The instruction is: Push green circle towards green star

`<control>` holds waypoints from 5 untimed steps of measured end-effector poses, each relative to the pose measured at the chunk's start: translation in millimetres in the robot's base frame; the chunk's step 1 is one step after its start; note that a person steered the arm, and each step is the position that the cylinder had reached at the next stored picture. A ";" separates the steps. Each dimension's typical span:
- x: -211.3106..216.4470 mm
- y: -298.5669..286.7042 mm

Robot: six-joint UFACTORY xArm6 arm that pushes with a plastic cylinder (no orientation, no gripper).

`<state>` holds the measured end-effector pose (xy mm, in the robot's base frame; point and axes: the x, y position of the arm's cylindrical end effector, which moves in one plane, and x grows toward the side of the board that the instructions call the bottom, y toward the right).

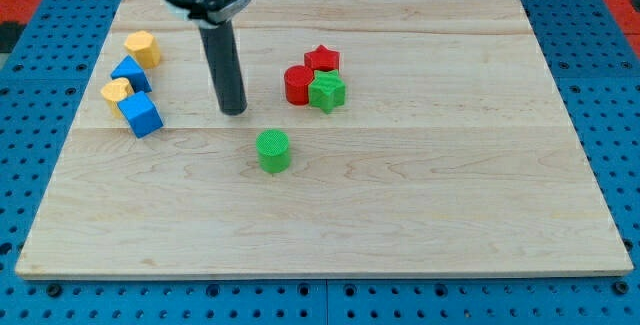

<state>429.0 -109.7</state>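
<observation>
The green circle (272,151) lies on the wooden board (420,195) a little left of the middle. The green star (326,92) lies above and to the right of it, touching a red circle (298,84) and a red star (322,60). My tip (234,111) rests on the board above and to the left of the green circle, a short gap away from it. The rod rises from there to the view's top.
At the board's left a cluster holds a yellow hexagon (142,48), a blue block (130,73), a yellow block (116,90) and a blue cube (140,114). A blue pegboard (600,55) surrounds the board.
</observation>
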 end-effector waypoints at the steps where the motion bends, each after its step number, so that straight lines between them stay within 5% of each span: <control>1: 37.7 -5.4; 3: 90.6 3.1; 5: 62.8 60.9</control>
<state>491.8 -48.8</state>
